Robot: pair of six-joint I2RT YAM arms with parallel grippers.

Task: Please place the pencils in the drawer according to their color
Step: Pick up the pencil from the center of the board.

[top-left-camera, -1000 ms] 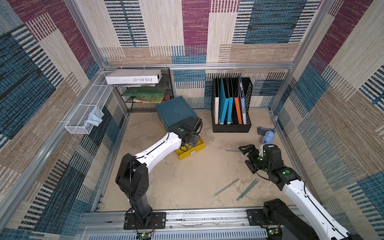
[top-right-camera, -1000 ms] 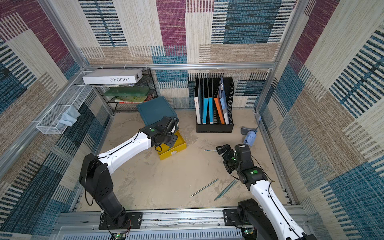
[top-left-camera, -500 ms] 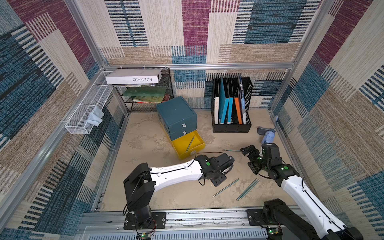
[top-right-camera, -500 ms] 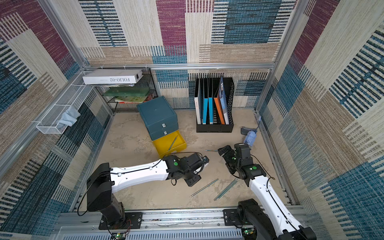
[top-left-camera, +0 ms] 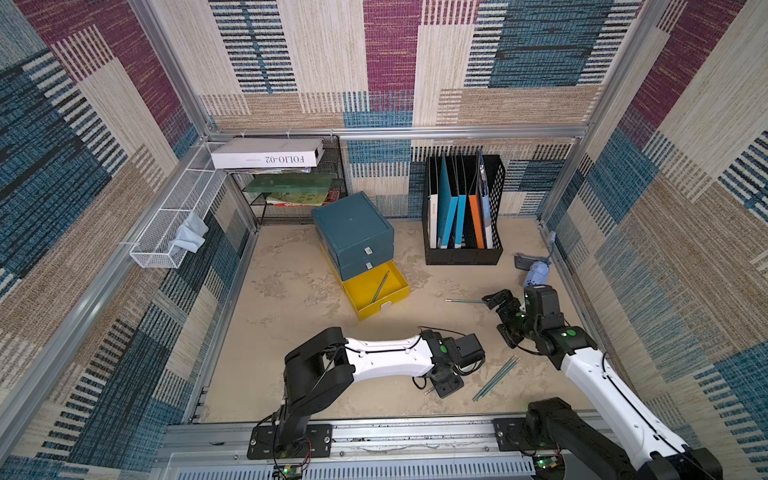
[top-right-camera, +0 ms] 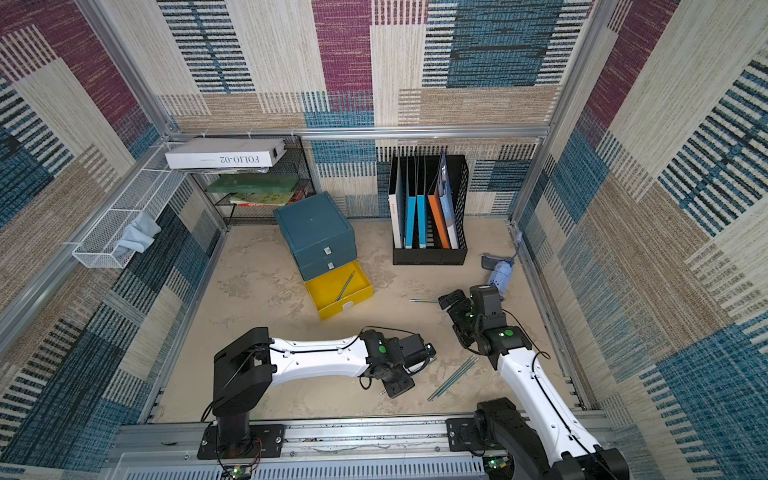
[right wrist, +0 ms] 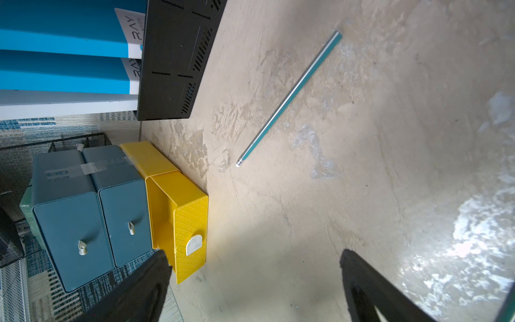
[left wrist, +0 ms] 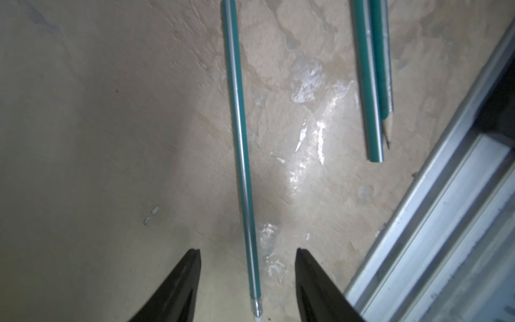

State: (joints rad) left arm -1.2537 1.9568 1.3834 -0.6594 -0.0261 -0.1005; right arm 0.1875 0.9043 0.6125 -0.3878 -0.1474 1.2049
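My left gripper [top-left-camera: 446,384] is low over the table's front, open, straddling one teal pencil [left wrist: 242,167] that lies flat between the jaws without touching them [left wrist: 248,251]. Two more teal pencils [left wrist: 373,83] lie side by side just to its right [top-left-camera: 496,377]. My right gripper [top-left-camera: 500,318] hangs open and empty [right wrist: 255,256] at the right. Another teal pencil [top-left-camera: 463,301] lies just beyond it [right wrist: 289,96]. The teal cabinet [top-left-camera: 353,224] has its yellow bottom drawer [top-left-camera: 384,306] pulled out, with one pencil [top-left-camera: 380,286] inside.
A black file holder [top-left-camera: 463,253] with folders stands at the back right. A wire shelf with books [top-left-camera: 291,187] and a white mesh basket [top-left-camera: 174,224] are at the back left. A blue-and-white object [top-left-camera: 536,272] lies by the right wall. An aluminium rail [left wrist: 434,223] runs along the front.
My left arm has swung from the yellow drawer down to the front of the table, ending over the single teal pencil. A pencil now lies in the drawer. The right arm has barely moved.
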